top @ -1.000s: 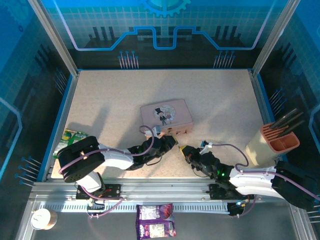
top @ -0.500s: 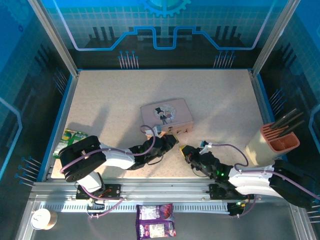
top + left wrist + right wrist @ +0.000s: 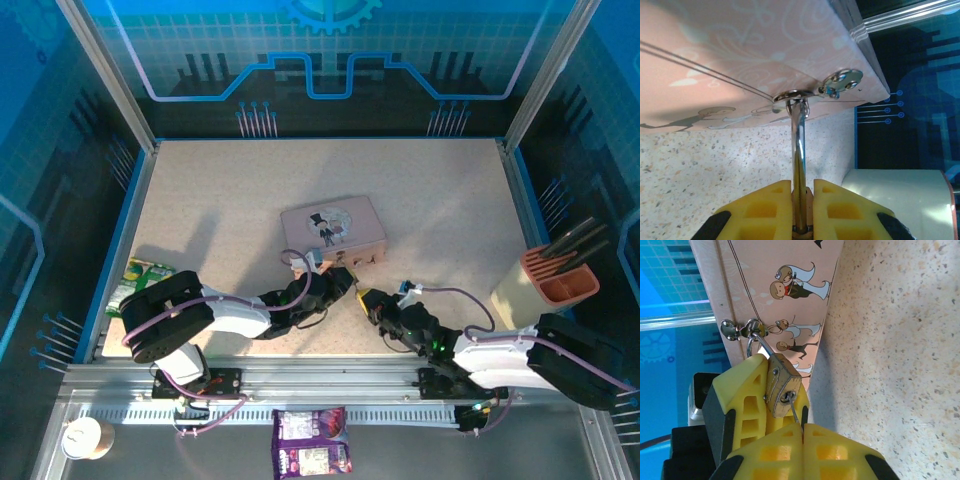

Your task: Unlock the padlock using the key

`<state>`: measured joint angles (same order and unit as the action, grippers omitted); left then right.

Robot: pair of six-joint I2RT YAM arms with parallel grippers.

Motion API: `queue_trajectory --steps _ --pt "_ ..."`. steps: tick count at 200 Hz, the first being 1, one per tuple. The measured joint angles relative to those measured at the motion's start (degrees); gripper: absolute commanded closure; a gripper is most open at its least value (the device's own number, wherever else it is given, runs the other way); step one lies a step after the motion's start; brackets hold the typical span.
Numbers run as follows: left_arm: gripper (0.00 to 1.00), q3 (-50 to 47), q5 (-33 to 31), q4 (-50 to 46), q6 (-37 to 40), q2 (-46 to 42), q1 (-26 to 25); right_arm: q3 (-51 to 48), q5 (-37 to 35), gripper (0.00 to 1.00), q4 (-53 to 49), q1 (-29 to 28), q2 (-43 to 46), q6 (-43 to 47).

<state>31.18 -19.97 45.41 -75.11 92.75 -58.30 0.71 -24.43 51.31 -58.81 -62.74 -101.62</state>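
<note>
Two jobs are shared out here, one to each arm. The left gripper [image 3: 802,187] is clamped on the padlock [image 3: 782,385]. Its yellow fingers [image 3: 840,200] are almost together, and the silvery shackle [image 3: 799,142] runs up from between them to the small metal hasp [image 3: 842,82] on the front of the pink tin [image 3: 333,225]. That hold looks meant to steady the lock. Hanging loose from the hasp it would swing away from any push or twist, so pinning it gives the key something firm to turn against. The right gripper [image 3: 802,432] is fully closed on the key [image 3: 796,416], pinching its head at the very fingertips so the thin dark shaft sticks out ahead of them.

In the right wrist view the padlock lies just beyond the right gripper's fingertips, up and to the left. It is tilted, with its brass body backed by one finger of the left gripper. The tip of the key's shaft meets the keyhole in the end face of the body. Whether it is fully seated cannot be told. The shackle is threaded through the hasp and looks not yet released.

On the counter [image 3: 200,200] the tin sits around the middle, a little toward the near edge. The padlock hangs at the tin's near side, between the tin and that edge.
</note>
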Motion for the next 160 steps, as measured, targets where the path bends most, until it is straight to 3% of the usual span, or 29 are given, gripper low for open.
queue_trajectory --steps 106,160 --pt "1.0 0.24 -0.2 0.39 0.04 -1.64 -0.42 -0.15 8.48 1.0 -5.42 8.39 7.3 -1.03" --pt "1.0 0.46 -0.24 0.22 0.22 -1.64 -0.44 -0.13 11.39 1.0 -4.94 10.01 6.47 -1.05"
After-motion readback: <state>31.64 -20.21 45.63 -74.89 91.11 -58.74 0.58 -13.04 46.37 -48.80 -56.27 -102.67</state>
